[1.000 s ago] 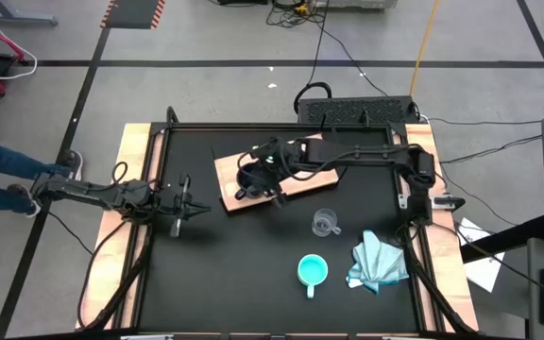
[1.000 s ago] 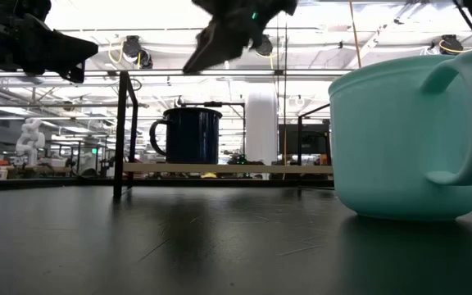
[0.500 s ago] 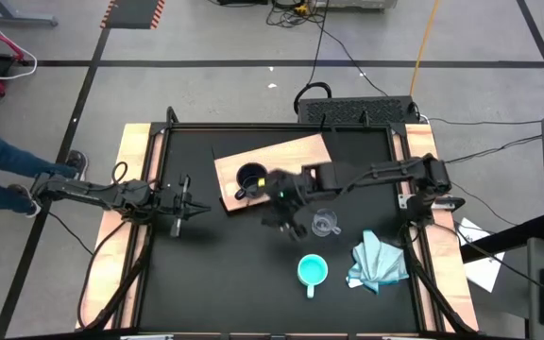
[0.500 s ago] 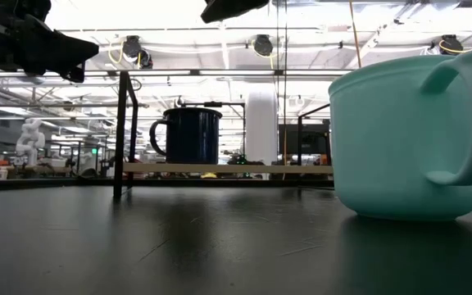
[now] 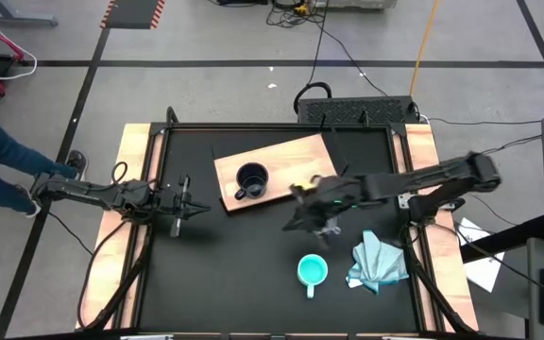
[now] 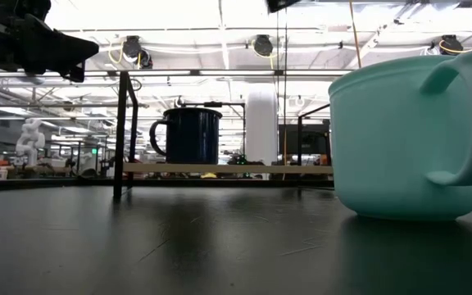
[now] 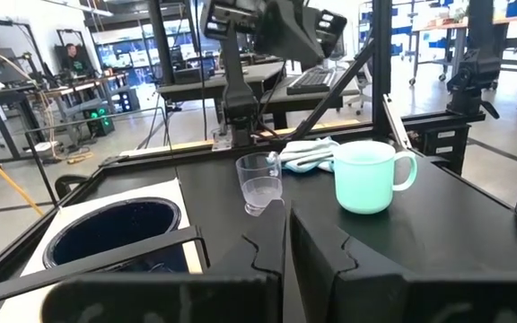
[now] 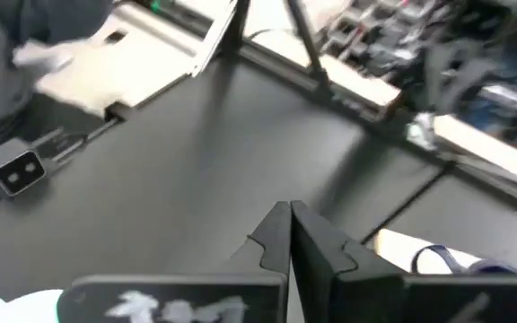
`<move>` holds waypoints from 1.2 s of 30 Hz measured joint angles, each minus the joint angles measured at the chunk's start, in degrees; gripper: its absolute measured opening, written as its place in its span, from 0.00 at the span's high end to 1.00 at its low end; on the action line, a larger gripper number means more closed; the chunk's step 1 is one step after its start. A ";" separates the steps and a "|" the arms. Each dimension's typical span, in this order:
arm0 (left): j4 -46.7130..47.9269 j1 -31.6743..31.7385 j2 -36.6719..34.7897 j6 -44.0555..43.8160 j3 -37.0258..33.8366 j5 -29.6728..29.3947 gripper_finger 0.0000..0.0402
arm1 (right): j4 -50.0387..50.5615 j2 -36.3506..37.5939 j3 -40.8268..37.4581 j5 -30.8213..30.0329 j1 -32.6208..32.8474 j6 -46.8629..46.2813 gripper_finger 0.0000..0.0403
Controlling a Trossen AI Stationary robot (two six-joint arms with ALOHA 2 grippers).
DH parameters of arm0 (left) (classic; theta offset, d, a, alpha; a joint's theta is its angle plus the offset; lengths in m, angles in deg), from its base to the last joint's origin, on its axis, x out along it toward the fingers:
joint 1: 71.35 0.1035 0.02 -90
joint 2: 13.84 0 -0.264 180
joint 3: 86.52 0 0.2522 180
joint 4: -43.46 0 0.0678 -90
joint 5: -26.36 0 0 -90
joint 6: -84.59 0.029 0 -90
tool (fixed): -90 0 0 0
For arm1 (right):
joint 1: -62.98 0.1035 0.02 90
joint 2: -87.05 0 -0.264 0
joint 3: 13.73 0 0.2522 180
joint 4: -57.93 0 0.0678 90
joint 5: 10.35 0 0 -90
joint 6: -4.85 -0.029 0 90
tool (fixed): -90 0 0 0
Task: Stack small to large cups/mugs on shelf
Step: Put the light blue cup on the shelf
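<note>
Overhead, the right gripper (image 5: 302, 213) hangs above the middle of the black table (image 5: 206, 274), its dark fingers pressed together with nothing between them, just beside the glass cup (image 5: 327, 226), which is partly hidden under the arm. On the wooden shelf (image 5: 291, 156) toward the far side of the table stands the black mug (image 5: 250, 178), upright, its handle turned toward the near left corner of the board. Nearer the front edge, the turquoise mug (image 5: 312, 271) sits upright on the tabletop with its handle pointing to the front, and a crumpled light-blue cloth (image 5: 378, 263) lies just to its right. The left gripper (image 5: 189, 205) waits over the left part of the table, well apart from all three cups; its fingers (image 7: 317, 256) meet in the left wrist view and hold nothing. From that same view the glass cup (image 7: 258, 180) stands empty on the table, close to the turquoise mug (image 7: 368, 174) but not touching it, with the black mug (image 7: 110, 231) on the pale board in the foreground. At table height the turquoise mug (image 6: 416, 139) fills the right of the picture, and the black mug (image 6: 188, 135) shows farther back on the shelf (image 6: 228, 168). A person's legs (image 5: 3, 156) in jeans stand on the floor off the table's left side.
</note>
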 joint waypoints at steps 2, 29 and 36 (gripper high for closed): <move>0.01 0.00 0.00 -0.10 0.02 0.00 0.94 | -3.82 4.74 -5.51 -2.86 1.29 -1.64 1.00; -4.54 0.00 -0.04 -4.21 0.02 0.48 0.94 | -30.04 29.00 -41.41 -11.81 13.42 -8.51 1.00; -4.48 0.00 -0.04 -4.17 0.02 0.48 0.94 | -36.41 37.59 -49.05 -11.81 13.42 -10.02 1.00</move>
